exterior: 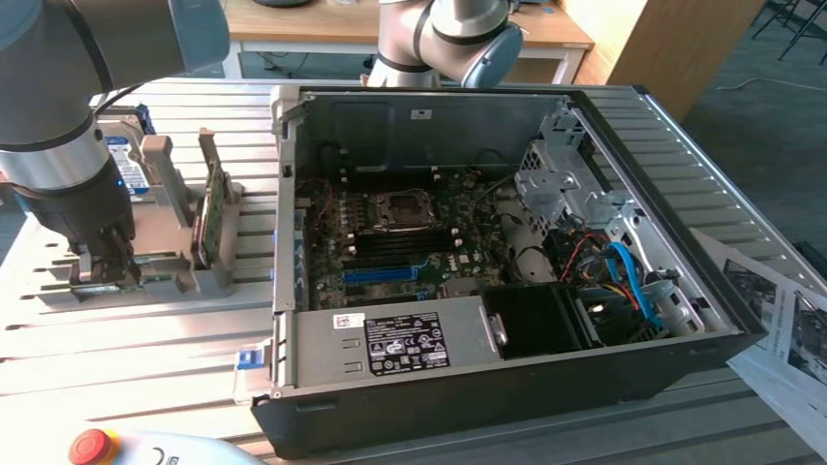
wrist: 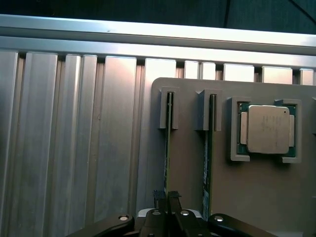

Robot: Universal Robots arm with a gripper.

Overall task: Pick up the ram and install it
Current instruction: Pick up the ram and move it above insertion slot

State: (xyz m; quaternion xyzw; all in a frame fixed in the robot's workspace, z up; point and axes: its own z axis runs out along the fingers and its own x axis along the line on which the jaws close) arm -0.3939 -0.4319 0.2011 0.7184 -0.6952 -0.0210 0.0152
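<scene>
A: How's the gripper?
B: Narrow, pinched on the thin green ram standing on edge in a grey plastic holder.
A: Where's that?
B: On the ribbed metal tabletop, at the exterior view's left of the open black computer case.

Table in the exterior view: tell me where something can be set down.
Bare slats between the gray holder and the red-button pendant. Crowded: the holder, where the gripper clamps the ram, inside the case, and the papers on the exterior view's right.
</scene>
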